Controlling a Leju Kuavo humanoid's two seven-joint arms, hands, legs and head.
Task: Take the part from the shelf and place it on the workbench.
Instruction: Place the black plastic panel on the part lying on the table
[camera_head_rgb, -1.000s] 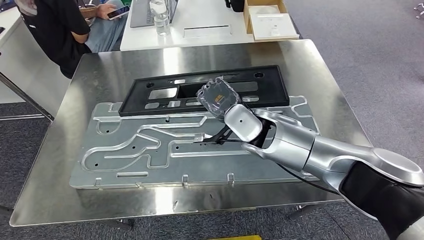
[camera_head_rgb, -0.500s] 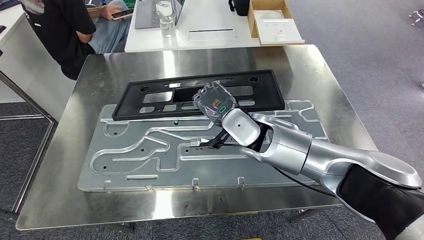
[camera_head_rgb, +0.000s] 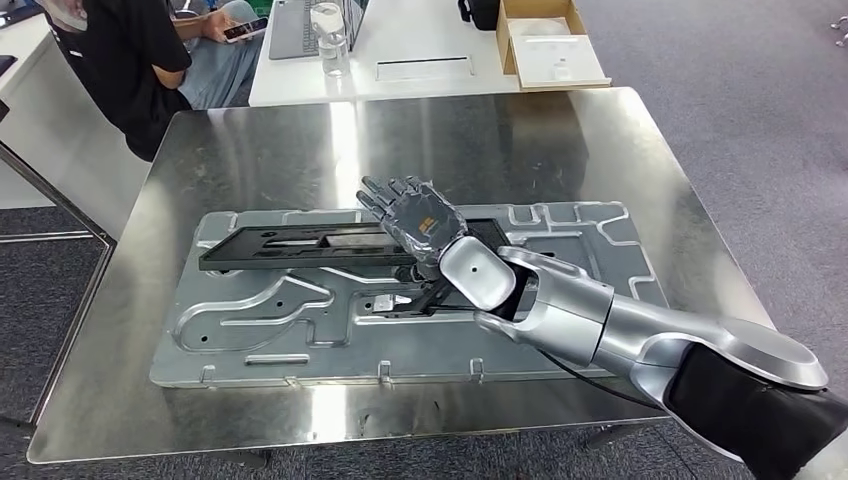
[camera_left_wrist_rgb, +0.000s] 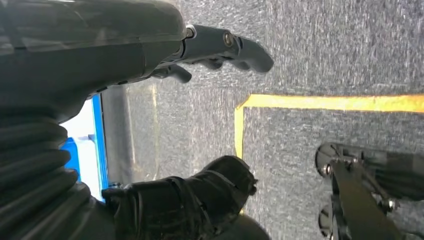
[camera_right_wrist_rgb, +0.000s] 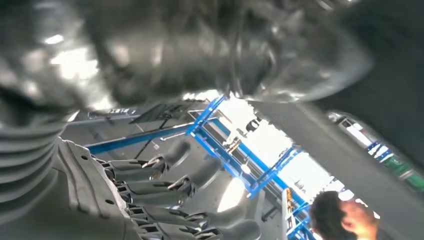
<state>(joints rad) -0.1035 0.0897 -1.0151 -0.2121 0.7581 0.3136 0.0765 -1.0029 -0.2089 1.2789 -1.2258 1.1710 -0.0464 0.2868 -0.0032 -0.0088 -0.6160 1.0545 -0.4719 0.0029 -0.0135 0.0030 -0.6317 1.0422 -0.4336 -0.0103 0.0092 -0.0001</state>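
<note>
My right hand (camera_head_rgb: 415, 222) lies flat, fingers (camera_head_rgb: 385, 195) spread, holding nothing, palm down over the black part (camera_head_rgb: 290, 246). I judge this posture steadies the part as it settles. The part is still tilted, coming down onto the silver fixture plate (camera_head_rgb: 260, 325), which sits on the steel workbench (camera_head_rgb: 250, 150), so placement looks nearly done. My left hand (camera_left_wrist_rgb: 200, 45) hangs over the grey floor (camera_left_wrist_rgb: 320, 50), fingers apart and holding nothing, since one hand suffices here.
</note>
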